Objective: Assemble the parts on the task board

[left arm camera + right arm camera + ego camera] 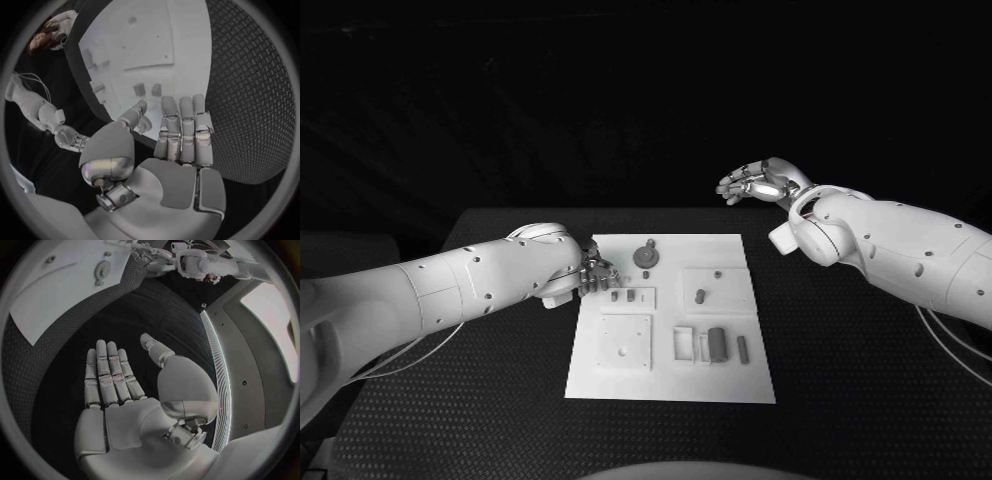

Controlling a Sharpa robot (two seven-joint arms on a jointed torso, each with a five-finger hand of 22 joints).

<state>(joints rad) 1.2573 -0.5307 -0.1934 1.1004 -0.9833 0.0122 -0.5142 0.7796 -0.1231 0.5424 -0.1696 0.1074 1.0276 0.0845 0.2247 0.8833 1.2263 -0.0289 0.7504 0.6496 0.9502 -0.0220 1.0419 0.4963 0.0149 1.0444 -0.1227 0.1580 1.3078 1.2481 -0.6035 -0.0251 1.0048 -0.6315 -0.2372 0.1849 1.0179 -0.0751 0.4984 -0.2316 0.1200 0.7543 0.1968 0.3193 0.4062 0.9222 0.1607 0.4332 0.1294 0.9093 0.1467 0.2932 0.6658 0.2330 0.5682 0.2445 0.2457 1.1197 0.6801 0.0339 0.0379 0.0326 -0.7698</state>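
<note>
Parts (pixel 715 343) are lying on the white board (pixel 733 390) in the middle of the black table (pixel 848 400), most of them loose: a few small pieces are resting near the front edge, beside a little frame, one round toothed piece (pixel 645 256) is standing toward the far edge, and another small piece (pixel 701 296) is sitting on a square plate on the right half. They are lying apart from each other, so I am judging that the assembling is only at the beginning.

Left hand (pixel 596 277) is hanging over the left edge of the board, near two small pegs. From its wrist camera the fingers (pixel 181 132) are looking straight and side by side, with the thumb apart, and nothing is between them. I think it is moving there because the nearest pieces are just in front of it, ready for picking.

Right hand (pixel 762 182) is staying well away, beyond the far right corner of the board. Its palm is flat, the fingers (pixel 107 372) are stretched, and it is holding nothing. Probably it is keeping out of the way, so that the other arm is having free room.
</note>
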